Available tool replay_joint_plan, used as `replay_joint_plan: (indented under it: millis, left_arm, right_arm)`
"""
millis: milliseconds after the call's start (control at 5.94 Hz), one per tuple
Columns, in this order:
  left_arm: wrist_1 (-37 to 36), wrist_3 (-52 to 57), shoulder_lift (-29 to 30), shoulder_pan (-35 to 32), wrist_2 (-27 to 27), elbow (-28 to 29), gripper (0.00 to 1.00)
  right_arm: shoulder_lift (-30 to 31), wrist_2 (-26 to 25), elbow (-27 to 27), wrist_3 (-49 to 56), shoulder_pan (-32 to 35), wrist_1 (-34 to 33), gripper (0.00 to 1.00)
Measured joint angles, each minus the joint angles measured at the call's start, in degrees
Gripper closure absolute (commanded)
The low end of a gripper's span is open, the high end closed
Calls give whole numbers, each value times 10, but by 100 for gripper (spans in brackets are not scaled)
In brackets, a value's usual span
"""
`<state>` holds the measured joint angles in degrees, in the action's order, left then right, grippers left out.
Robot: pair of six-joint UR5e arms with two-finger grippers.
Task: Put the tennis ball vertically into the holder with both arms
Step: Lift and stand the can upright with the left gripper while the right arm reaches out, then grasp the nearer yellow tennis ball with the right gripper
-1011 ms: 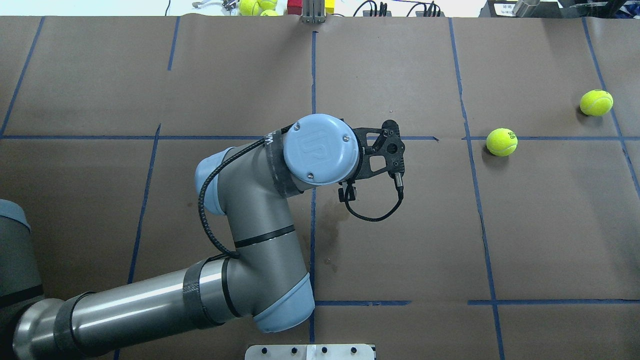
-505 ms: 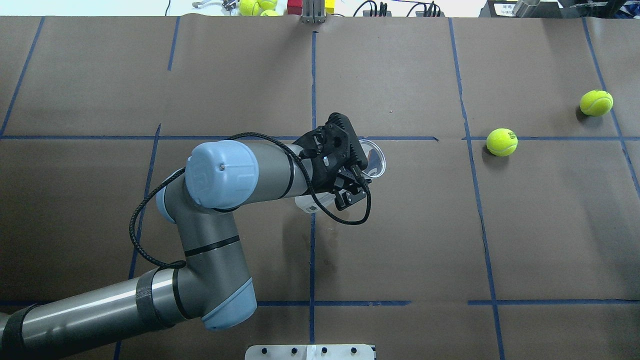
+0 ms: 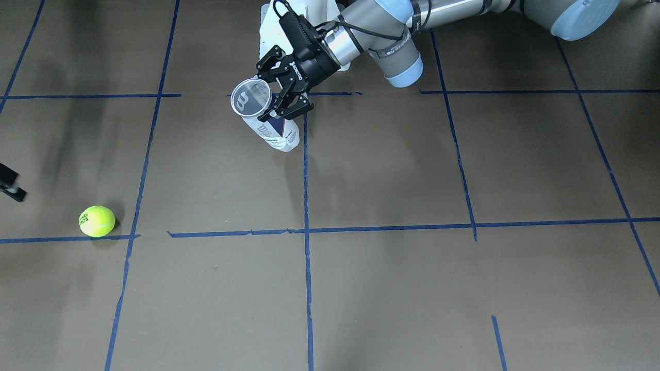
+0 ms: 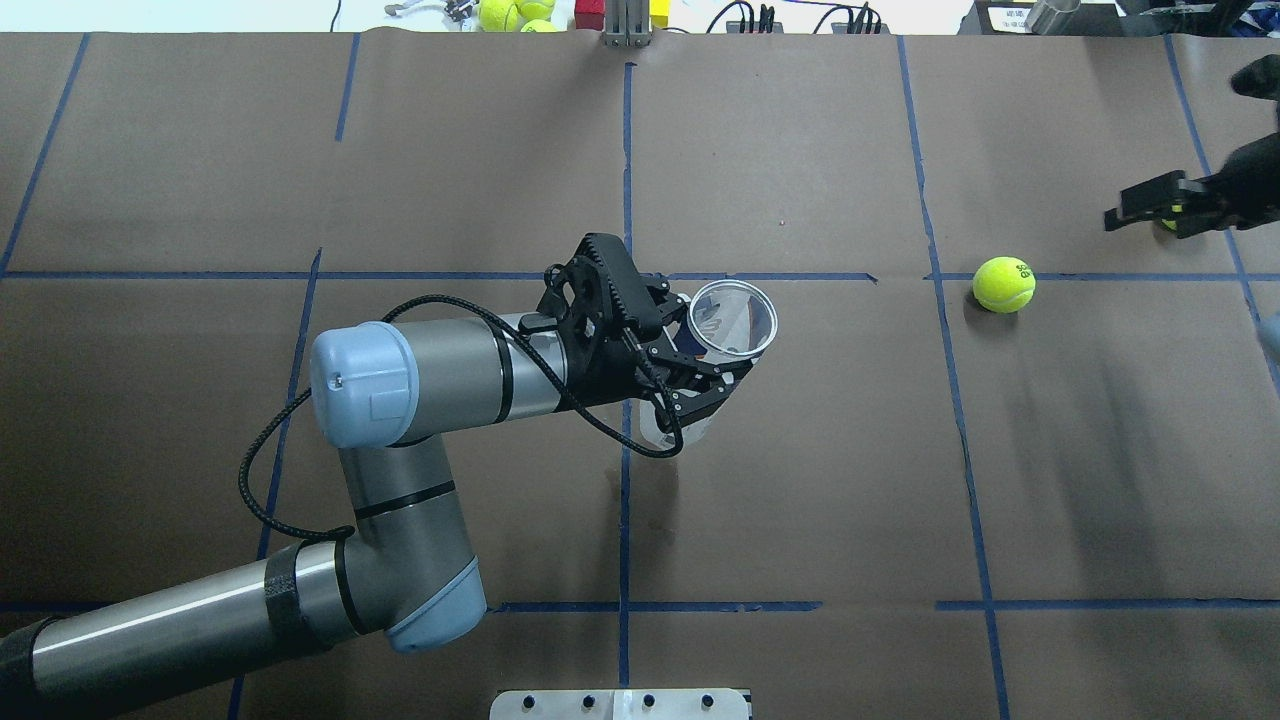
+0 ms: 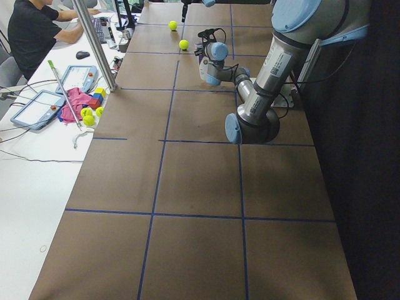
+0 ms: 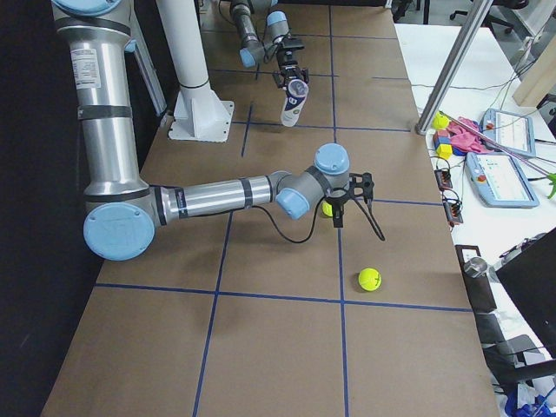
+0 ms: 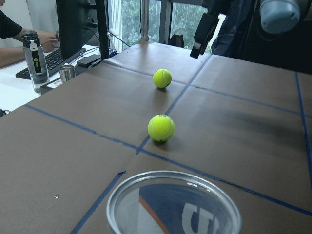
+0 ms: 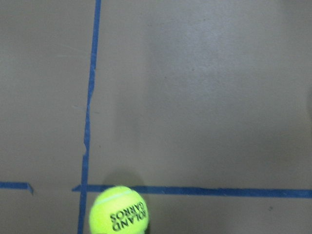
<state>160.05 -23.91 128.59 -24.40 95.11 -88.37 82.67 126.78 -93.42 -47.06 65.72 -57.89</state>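
Brown paper crossed with blue tape lines covers the table [image 4: 800, 480]. Beyond its far edge runs a white desk where an operator [image 5: 30, 31] sits. A white pedestal [image 6: 193, 95] stands at the robot's edge.

Near the middle of the table the left pincer [image 3: 270, 91] is clamped on the holder [image 3: 273, 131]. One black finger lies on each side of the clear wall, a little below the silvery rim. The holder is held clearly tilted with its open mouth up, and nothing shows inside but the label seen through the wall. I cannot tell whether its base touches the paper.

The tennis ball [image 4: 1003, 284] lies on the paper toward the table's right end. It sits on a tape line just past a crossing, well apart from the holder. A second ball [image 6: 369, 278] lies nearer the right end and the far edge.

The right pincer [image 6: 353, 198] hangs high over this part of the table. Its fingers are spread and hold nothing. From overhead it covers nearly all of the second ball, while its own wrist camera shows the tennis ball at the bottom of its view, the print reading upside down. I cannot tell exactly which spot it hangs over.
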Motion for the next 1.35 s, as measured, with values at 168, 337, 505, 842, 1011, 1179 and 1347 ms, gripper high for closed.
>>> replay_joint_plan:
  millis: [168, 337, 505, 842, 1011, 1179, 1347]
  left_arm:
    - [41, -12, -3, 2, 0, 21, 45]
    - [56, -17, -4, 2, 0, 27, 45]
    - [61, -18, -4, 2, 0, 29, 45]
    - [62, -18, -4, 1, -1, 30, 45]
    - [62, -19, -4, 1, -1, 30, 45]
    - [62, -19, -4, 0, -1, 30, 45]
    - [62, -19, -4, -1, -1, 30, 44]
  right_arm:
    - [-37, -66, 18, -43, -48, -1, 0]
    - [-73, -102, 47, -70, -81, -2, 0]
    - [-82, -114, 65, -80, -101, -2, 0]
    - [-62, -117, 74, -78, -111, -3, 1]
    - [-58, -117, 75, -78, -118, -4, 1]
    - [-58, -117, 76, -79, -129, -4, 1]
    - [-58, -118, 79, -79, -141, -4, 14]
